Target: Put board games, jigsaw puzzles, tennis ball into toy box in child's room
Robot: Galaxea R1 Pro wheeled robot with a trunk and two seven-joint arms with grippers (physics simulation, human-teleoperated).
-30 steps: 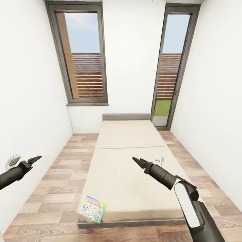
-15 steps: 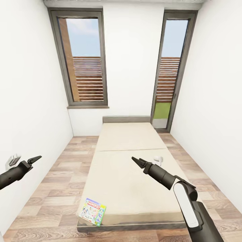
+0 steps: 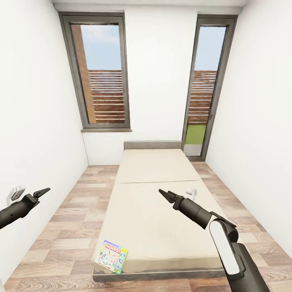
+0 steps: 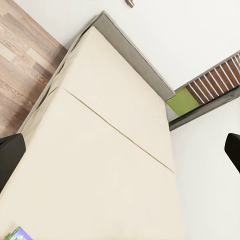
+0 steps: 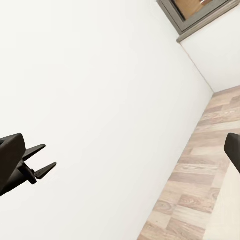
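The beige bed (image 3: 156, 202) runs away from me to the far wall. One board game, the green-edged Monopoly box (image 3: 111, 256), lies on the bed's near left corner, and its corner shows in the left wrist view (image 4: 15, 234). My left gripper (image 3: 42, 191) hangs open over the floor left of the bed, near the wall. Over the middle of the mattress my right gripper (image 3: 165, 194) is open and holds nothing. Both grippers are well apart from the box. The table, toy box, jigsaw puzzles and tennis ball are out of view.
The small white thing by my right gripper is part of my right arm. Wood-plank floor (image 3: 73, 219) runs down both sides of the bed between white walls. Two tall dark-framed windows (image 3: 101, 73) stand in the far wall. The white thing by my left gripper is part of my left arm.
The whole picture has shifted slightly, so the camera moved. Both arms keep the same pose, and the Monopoly box stays on the bed's corner.
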